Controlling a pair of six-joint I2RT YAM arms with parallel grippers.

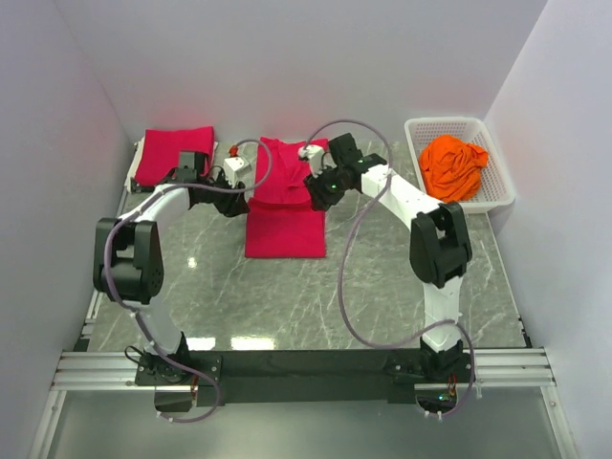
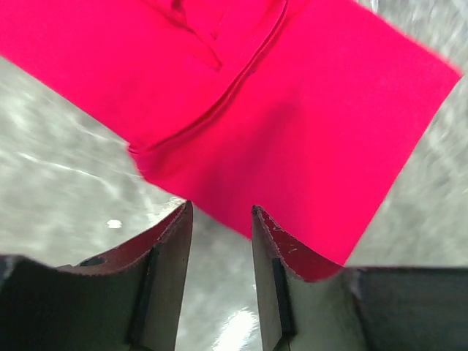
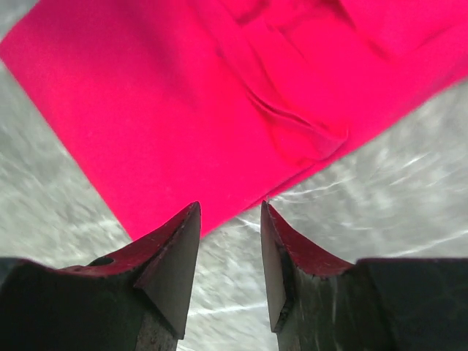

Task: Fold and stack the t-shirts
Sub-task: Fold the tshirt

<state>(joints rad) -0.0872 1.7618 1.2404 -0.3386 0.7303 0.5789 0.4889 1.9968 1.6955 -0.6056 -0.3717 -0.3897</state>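
The folded crimson t-shirt (image 1: 284,218) lies on the desk (image 1: 382,277) between the left claw (image 2: 221,212) and right claw (image 3: 230,208), just ahead of each. Both are spread and empty; the arms reach forward, angled inward.

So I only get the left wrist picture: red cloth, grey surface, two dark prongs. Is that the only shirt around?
Observer: No. Another folded red t-shirt lies at the far left corner of the table.
Visitor: Are they all red?
Observer: Not all. An orange t-shirt sits crumpled in a white plastic basket at the far right.
Visitor: And the other arm?
Observer: Its right claw hovers open by the right edge of the middle red t-shirt, the one you see, holding nothing.
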